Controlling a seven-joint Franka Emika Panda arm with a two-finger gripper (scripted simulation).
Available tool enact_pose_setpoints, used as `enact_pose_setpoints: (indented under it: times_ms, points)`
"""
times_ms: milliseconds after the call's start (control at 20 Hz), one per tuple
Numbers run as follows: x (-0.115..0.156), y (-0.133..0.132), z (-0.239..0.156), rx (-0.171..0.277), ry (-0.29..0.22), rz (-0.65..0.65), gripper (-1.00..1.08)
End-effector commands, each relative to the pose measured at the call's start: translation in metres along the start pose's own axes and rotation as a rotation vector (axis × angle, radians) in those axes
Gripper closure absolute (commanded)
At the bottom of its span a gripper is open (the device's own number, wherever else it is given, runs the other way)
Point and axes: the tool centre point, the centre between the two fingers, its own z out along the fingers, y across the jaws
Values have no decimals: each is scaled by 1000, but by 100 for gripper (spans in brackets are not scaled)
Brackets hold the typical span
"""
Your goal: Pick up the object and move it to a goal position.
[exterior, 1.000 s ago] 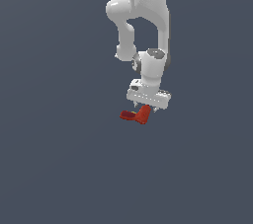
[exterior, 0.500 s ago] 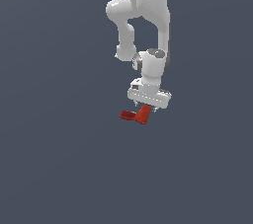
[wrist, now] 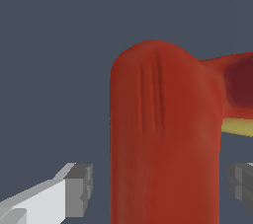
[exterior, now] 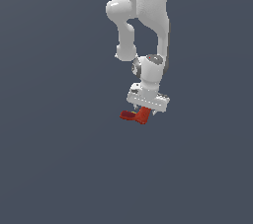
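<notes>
The object (exterior: 137,115) is a small glossy red L-shaped piece, resting right under my gripper (exterior: 147,111) in the exterior view. Its narrower, darker arm points toward the exterior view's left. In the wrist view the object (wrist: 163,139) fills the middle as a thick rounded red column, with a darker arm and a yellow patch branching off one side. My grey fingertips (wrist: 79,188) flank the column closely on both sides, and the gripper is open around it.
A plain, dark grey-blue surface (exterior: 54,159) lies all around, with no other objects or edges in view. The white arm (exterior: 148,20) reaches down from above.
</notes>
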Motion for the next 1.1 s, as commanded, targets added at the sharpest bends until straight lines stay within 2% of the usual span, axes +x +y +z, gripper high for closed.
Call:
enact_pose_setpoints:
  times_ms: [0,100,150,750,1050]
  points:
    - [0,0,5,0,1,0,-100]
    - [1,0,6,0,2,0,-100]
    - [1,0,6,0,2,0,108]
    - [1,-1,4,1,2,-1,108]
    - [11,-1,-11,1,2,-1,108]
